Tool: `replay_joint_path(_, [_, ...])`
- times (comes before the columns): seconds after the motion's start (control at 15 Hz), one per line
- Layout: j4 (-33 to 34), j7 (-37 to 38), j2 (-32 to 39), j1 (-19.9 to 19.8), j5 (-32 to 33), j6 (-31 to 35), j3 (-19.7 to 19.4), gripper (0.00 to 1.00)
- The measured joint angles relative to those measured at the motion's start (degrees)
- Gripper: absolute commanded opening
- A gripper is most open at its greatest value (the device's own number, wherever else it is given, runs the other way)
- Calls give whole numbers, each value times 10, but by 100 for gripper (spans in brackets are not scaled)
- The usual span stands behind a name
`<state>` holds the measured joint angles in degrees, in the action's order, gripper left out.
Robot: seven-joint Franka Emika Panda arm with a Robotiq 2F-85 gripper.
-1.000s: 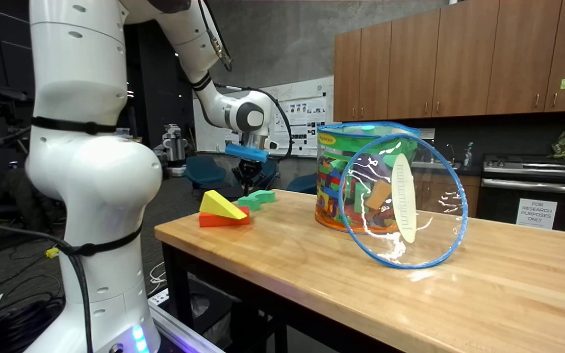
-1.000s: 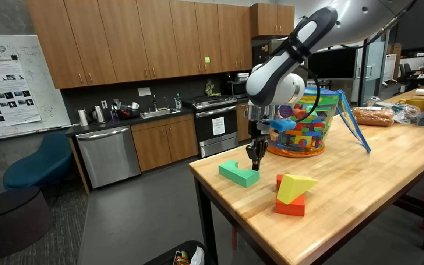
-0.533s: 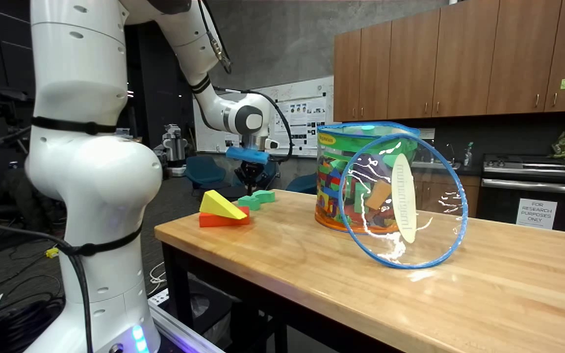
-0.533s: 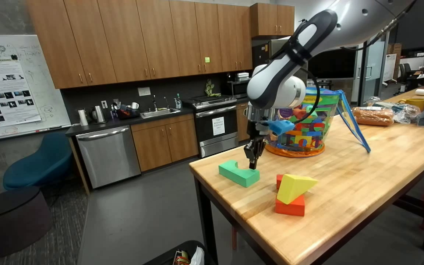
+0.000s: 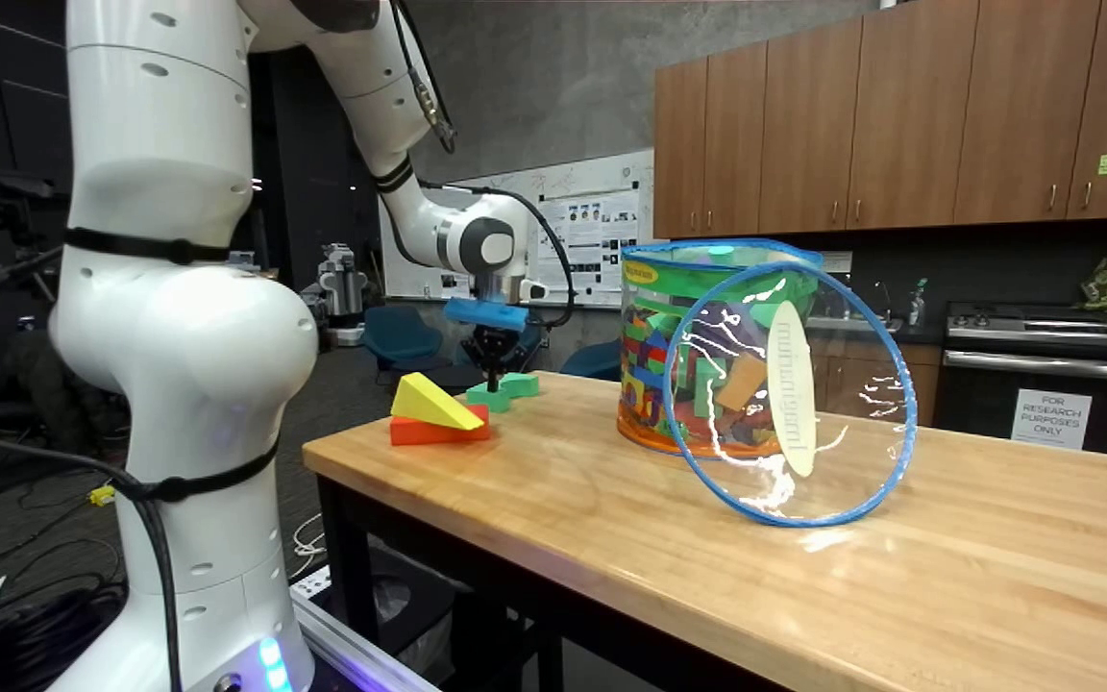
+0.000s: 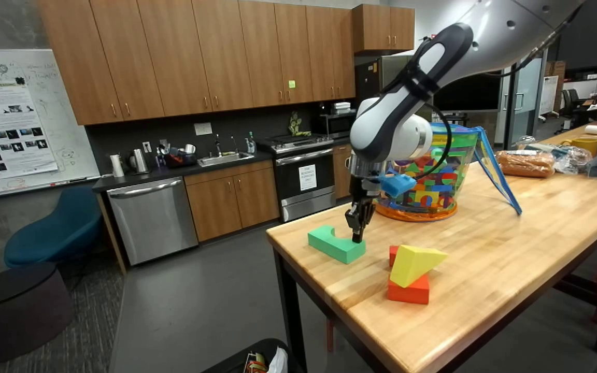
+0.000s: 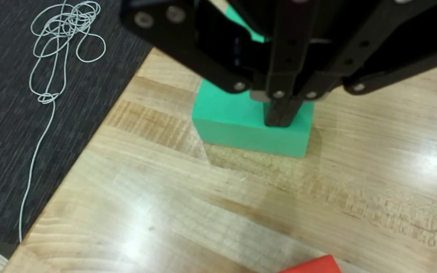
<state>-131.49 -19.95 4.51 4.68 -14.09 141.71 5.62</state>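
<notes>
Gripper (image 6: 357, 239) at the green block (image 6: 336, 249)

We are finding the gripper narrow: in the wrist view its fingers (image 7: 272, 115) are standing drawn fully together, pointing down. They are hanging over the green block's top, close to one end; whether the tips are touching it we cannot tell. The block is lying flat on the table (image 6: 485, 259), near the corner, with a curved notch in one long side.

Near it, in both exterior views, we are seeing a yellow wedge (image 6: 413, 264) resting aslant on a red block (image 6: 409, 294). A corner of red is showing at the bottom of the wrist view. Farther along, a clear tub (image 5: 648, 431) is standing upright, holding many coloured blocks. Its lid (image 5: 792, 394) is hanging down, blue rim reaching the tabletop. Well apart along the table, we are noting wrapped bread (image 6: 525, 163) and a yellow mug (image 6: 586, 144).
</notes>
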Motion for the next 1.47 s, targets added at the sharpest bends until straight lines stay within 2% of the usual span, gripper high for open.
replay_joint_path(0.47, [0, 5, 2, -4, 7, 15, -1, 0])
replay_joint_path(1.0, [6, 42, 15, -24, 58, 37, -20, 0])
replay_joint_path(1.47, [6, 55, 42, -28, 70, 53, -22, 0])
